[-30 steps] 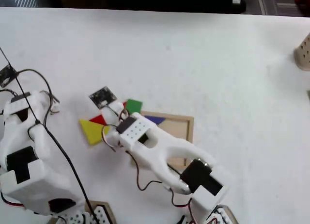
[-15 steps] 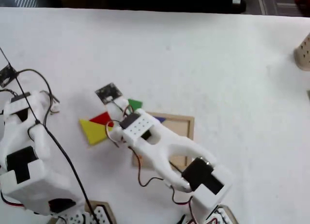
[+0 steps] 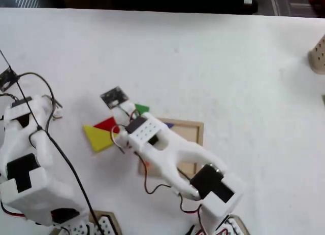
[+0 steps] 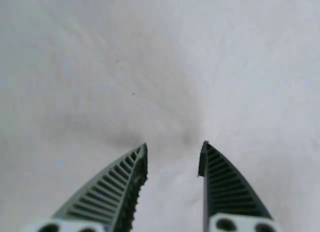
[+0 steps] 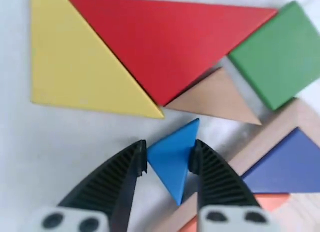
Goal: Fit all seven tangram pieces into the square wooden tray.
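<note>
My right hand (image 5: 168, 152) is pinching the small light-blue triangle (image 5: 172, 164), one finger pressed against each slanted side. The piece sits just outside the square wooden tray (image 5: 260, 142), with one point reaching toward the tray's rim. I can't say for sure whether it is lifted or resting on the white counter (image 3: 228, 67); from the wrist view it could be either.

Beyond the blue triangle, four more pieces lie on the counter outside the tray. The big yellow triangle (image 5: 75, 66) and the big red triangle (image 5: 165, 41) touch, the yellow one's long edge against one of the red one's shorter sides. A plain wood-coloured triangle (image 5: 215, 99) is tucked against the red one, and the green square (image 5: 275, 54) sits just beside them, close to the tray's corner.

Inside the tray I see a dark-blue piece (image 5: 285, 167) against the rim and a sliver of an orange piece (image 5: 270, 199) next to it.

From the high view, my right arm stretches across the tray, covering much of it.

My left hand (image 4: 172, 152) is spread, its fingers apart with nothing between them, above bare counter well away from the pieces.
</note>
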You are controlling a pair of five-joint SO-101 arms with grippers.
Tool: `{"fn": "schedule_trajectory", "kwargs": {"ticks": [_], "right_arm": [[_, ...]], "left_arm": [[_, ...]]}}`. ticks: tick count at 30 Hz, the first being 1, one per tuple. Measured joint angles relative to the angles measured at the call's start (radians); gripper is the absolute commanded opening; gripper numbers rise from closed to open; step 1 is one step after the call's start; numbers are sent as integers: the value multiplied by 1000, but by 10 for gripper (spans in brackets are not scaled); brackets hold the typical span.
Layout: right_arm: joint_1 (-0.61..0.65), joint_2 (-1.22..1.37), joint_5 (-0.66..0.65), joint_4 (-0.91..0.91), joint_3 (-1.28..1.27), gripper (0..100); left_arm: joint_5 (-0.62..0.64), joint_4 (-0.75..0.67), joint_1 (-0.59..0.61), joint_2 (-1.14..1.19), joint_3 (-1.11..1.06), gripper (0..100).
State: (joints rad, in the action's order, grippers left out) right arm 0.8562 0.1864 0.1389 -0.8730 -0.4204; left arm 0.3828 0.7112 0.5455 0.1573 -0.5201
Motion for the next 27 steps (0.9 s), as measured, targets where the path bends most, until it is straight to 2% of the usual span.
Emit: {"fn": "schedule_trajectory", "kwargs": {"ticks": [8, 14, 20, 24, 27], "right_arm": [[-38, -178, -72, -161, 9, 73], [-118, -316, -203, -311, 9, 74], [-187, -356, -531, -407, -49, 77], [-247, -362, -783, -336, -153, 77], [-305, -362, -922, -253, -216, 85]], "left_arm": [[0, 0, 0, 0, 0, 187], [0, 0, 0, 0, 0, 187], [0, 0, 0, 0, 0, 186], [0, 0, 0, 0, 0, 186], [0, 0, 0, 0, 0, 186]]}}
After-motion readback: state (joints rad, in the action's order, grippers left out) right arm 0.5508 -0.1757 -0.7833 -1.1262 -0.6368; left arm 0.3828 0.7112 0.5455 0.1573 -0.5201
